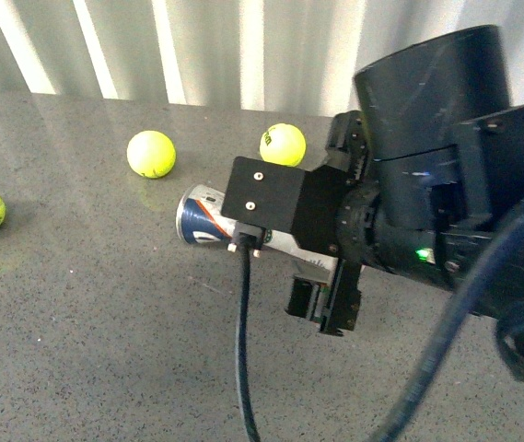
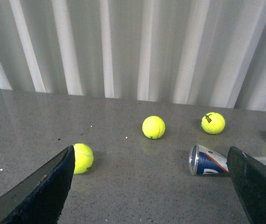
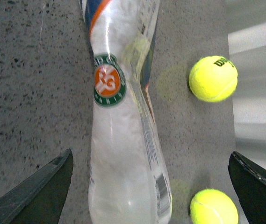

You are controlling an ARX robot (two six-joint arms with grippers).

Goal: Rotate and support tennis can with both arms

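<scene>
The can [image 1: 199, 219] lies on its side on the grey bench [image 1: 77, 350], toward the far edge. Its silver-rimmed end is turned to the left edge, and most of its length is hidden in the front view behind the right arm [image 1: 427, 157]. The right pincer [image 3: 150, 155] hangs over the can with its jaws apart: one black finger [image 3: 34, 196] on each side of the clear tube, neither touching it. A round orange and green badge [image 3: 109, 83] shows on the tube in the right wrist view. The left pincer [image 2: 150, 151] is also spread wide and holds nothing. The can lies ahead of it, well apart, with its far end hidden behind one finger in the left wrist view. Loose balls [image 1: 151, 154] are scattered on the bench — two between the can and the far edge, one farther toward the left edge. A black cable [image 1: 243, 350] drops from the right wrist toward the near edge. A ribbed white wall [image 1: 197, 46] stands behind the far edge.
</scene>
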